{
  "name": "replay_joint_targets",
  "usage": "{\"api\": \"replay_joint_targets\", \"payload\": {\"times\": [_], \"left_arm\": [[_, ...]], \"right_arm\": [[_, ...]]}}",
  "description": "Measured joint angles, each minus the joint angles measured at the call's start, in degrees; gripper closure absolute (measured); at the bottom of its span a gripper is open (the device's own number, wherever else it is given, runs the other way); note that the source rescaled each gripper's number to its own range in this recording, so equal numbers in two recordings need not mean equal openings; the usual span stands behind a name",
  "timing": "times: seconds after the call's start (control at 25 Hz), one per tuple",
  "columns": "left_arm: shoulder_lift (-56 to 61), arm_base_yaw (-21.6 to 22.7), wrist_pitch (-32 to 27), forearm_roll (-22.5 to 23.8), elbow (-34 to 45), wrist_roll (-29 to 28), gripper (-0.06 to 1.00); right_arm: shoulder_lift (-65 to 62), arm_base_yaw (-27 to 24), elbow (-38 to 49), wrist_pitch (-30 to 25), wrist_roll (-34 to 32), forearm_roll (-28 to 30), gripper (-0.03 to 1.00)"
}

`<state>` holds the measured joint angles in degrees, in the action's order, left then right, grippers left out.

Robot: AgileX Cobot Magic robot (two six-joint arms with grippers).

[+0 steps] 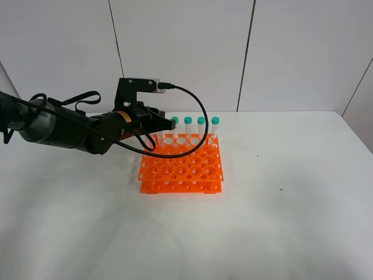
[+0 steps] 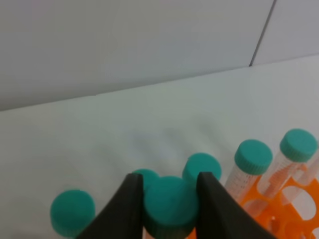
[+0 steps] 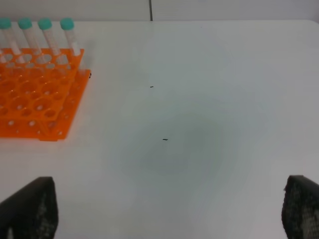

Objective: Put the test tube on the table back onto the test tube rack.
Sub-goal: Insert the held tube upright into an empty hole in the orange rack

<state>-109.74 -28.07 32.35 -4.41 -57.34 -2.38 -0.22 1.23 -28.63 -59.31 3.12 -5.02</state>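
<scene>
Teal-capped test tube (image 2: 169, 209) clamped in L gripper (image 2: 169, 179) at orange rack (image 1: 175, 175).

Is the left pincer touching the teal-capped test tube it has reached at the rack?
Touching. The left wrist view shows the left pincer shut on the test tube, its jaws pressed against the teal cap on both sides with no gap.

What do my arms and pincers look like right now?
The left arm is black with a grey rear segment and a yellow-orange band near the wrist; a black bracket carries a pale camera, from which a black cable loops. The left pincer has smooth dark tapered fingers. The right pincer shows two dark, rough-textured fingertips.
</scene>
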Motion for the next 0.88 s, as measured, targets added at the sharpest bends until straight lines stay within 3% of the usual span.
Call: {"api": "replay_joint_targets", "payload": {"times": [0.88], "left_arm": [[-5.29,0.0,3.19,0.11,0.0,-0.17,0.94]], "right_arm": [[0.0,0.0,0.0,0.05,0.0,-0.24,-0.01]]}}
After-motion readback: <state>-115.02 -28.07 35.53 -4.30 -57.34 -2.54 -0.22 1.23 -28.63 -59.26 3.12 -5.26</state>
